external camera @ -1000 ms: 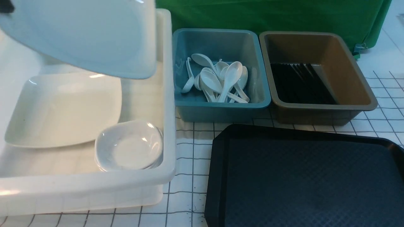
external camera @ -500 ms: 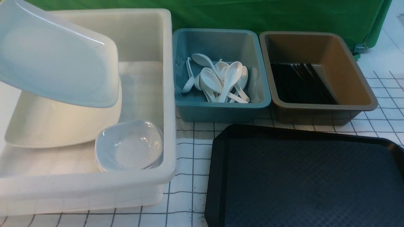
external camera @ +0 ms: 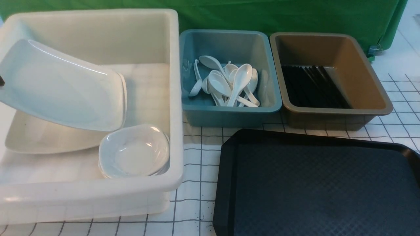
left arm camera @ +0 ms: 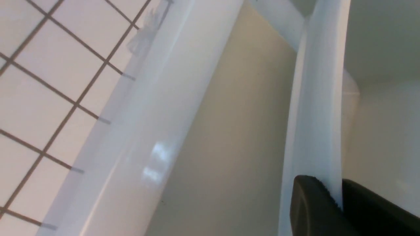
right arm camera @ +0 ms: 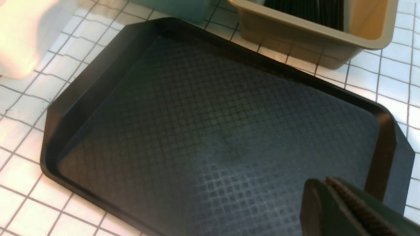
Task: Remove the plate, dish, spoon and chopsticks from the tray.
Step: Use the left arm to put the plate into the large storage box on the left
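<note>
plate (external camera: 62, 91) dropped a lot — a second ago it filled the top-left of the front view above the white tub (external camera: 174, 98), now it's down inside, tilted, low edge over the plate lying there. left gripper (left arm camera: 339, 193) came down with it — pinching the rim.

Tray (external camera: 315, 190): black, fine diamond texture.
Cloth (external camera: 200, 170) under tray: white, dark grid lines.
Tub (external camera: 331, 78) just behind tray: brown, black chopsticks (external camera: 311, 87) inside.
Bin (external camera: 229, 75) left of tub: teal, white glossy spoons (external camera: 229, 85) inside.
Crate (external camera: 92, 190) left of tray: milky white.
Plate (external camera: 65, 91) in crate: glossy white.
Dish (external camera: 134, 150) in crate: white.
Backdrop (external camera: 279, 14) behind tub: green.
Fingers (right arm camera: 347, 209) above tray: black.
</note>
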Robot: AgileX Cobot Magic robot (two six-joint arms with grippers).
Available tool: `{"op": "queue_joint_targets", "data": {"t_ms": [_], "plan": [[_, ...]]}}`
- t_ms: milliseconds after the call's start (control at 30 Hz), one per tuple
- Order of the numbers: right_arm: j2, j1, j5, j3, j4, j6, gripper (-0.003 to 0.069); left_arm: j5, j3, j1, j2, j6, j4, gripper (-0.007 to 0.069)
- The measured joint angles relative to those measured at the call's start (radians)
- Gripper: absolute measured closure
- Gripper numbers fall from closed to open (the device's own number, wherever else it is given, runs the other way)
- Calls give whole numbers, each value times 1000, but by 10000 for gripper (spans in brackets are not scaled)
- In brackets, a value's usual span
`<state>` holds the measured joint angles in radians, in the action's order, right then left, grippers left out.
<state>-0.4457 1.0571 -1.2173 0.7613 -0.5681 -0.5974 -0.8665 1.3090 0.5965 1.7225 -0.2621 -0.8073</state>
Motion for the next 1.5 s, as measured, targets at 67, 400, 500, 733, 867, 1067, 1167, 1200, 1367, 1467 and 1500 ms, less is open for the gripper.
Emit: {"op": "queue_joint_targets", "data": {"t_ms": [67,400,500,733,867,1067,1167,1200,1367,1467,1500], "plan": [[0,0,0,0,0,-2,646,3,0,0,0,-1,1,596],[0,0,-1,0,1,-3,646,10,0,0,19,-1,51,599],[0,0,0,0,1,-3,646,10,0,0,35,-5,51,599],[0,0,0,0,1,-4,646,27,2,2,59,-42,80,545],[0,0,0,0,1,-4,646,38,2,2,63,-45,104,450],[0,0,0,0,2,-4,646,5,7,0,62,-53,89,228],[0,0,0,0,2,-4,646,-18,16,0,56,-72,90,134],[0,0,0,0,2,-4,646,-33,26,0,55,-73,102,114],[0,0,0,0,2,-4,646,-103,93,0,55,-74,198,90],[0,0,1,0,1,-3,646,-176,165,0,50,-61,259,126],[0,0,1,0,-2,-3,646,-196,181,0,46,-53,268,151]]}}
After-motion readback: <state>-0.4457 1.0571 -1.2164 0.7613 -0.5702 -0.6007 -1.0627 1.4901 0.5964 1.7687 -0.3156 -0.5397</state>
